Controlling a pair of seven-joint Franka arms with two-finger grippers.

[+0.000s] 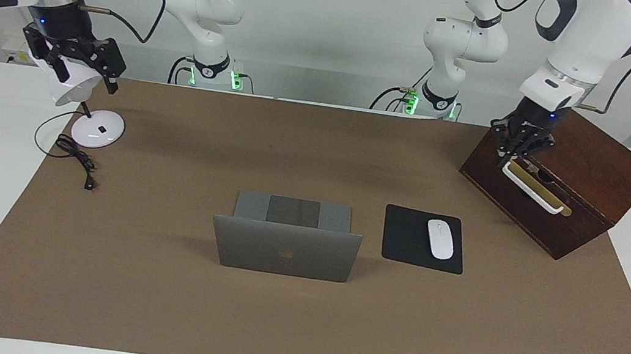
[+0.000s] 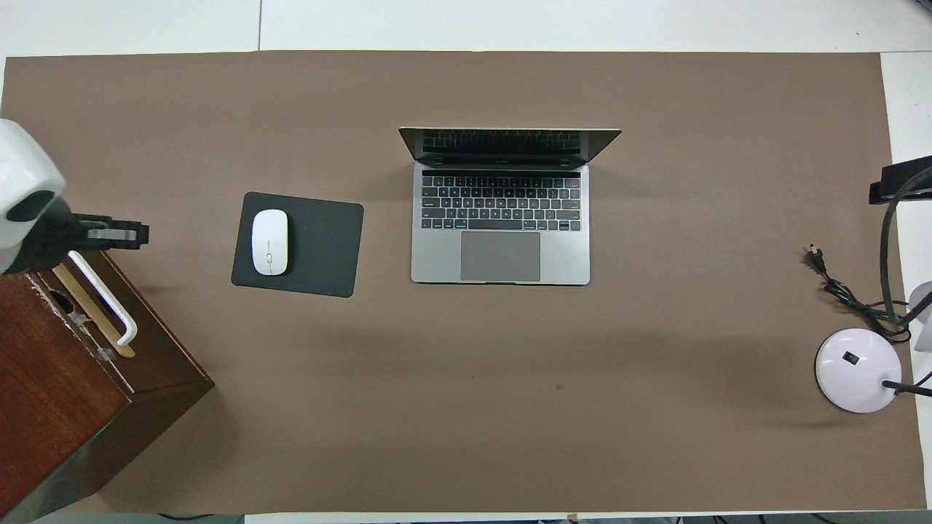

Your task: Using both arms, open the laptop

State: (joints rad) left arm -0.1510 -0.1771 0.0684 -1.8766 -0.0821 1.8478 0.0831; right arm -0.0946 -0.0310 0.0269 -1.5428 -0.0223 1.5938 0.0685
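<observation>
The silver-grey laptop (image 1: 285,250) stands open in the middle of the brown mat, its lid upright with the logo facing away from the robots. Its keyboard and trackpad show in the overhead view (image 2: 501,233). My left gripper (image 1: 519,145) hangs over the dark wooden box (image 1: 561,187), close to its white handle, and also shows in the overhead view (image 2: 109,234). My right gripper (image 1: 87,77) is open and empty, up in the air over the white desk lamp (image 1: 97,128). Both grippers are well away from the laptop.
A black mouse pad (image 1: 409,236) with a white mouse (image 1: 440,239) lies beside the laptop toward the left arm's end. The lamp's black cable (image 1: 77,159) trails on the mat. The wooden box (image 2: 65,393) sits at the left arm's end.
</observation>
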